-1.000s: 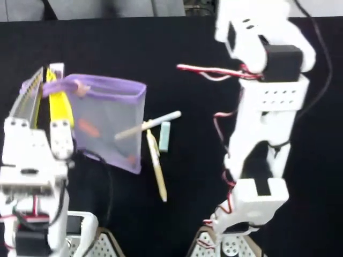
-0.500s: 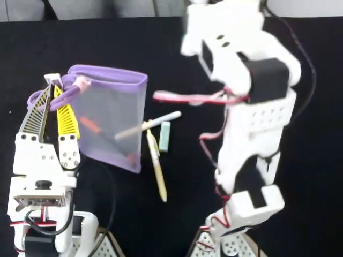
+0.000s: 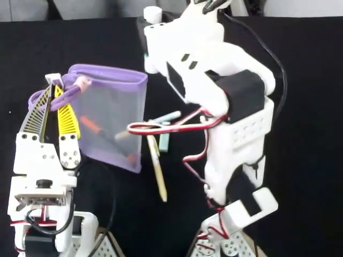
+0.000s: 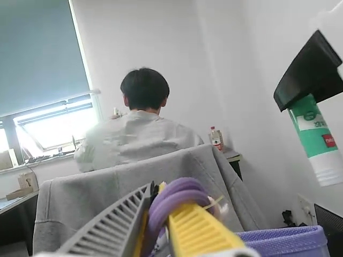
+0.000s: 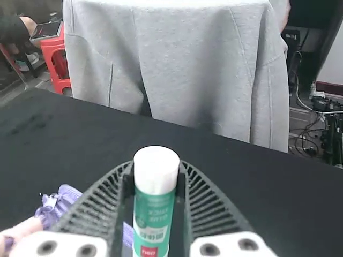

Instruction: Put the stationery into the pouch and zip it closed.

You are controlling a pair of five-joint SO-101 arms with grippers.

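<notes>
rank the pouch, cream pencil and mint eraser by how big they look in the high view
Largest to smallest:
1. pouch
2. cream pencil, long but thin
3. mint eraser, partly behind a cable, still clearly the smallest

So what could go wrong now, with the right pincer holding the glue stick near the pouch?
1. The left pincer grips the pouch by one corner loop, so its mouth looks narrow; the glue stick in the right pincer may miss it and fall outside.
2. The right arm's red and white cable hangs low over the pencil and pen by the pouch; it could catch or push them.
</notes>
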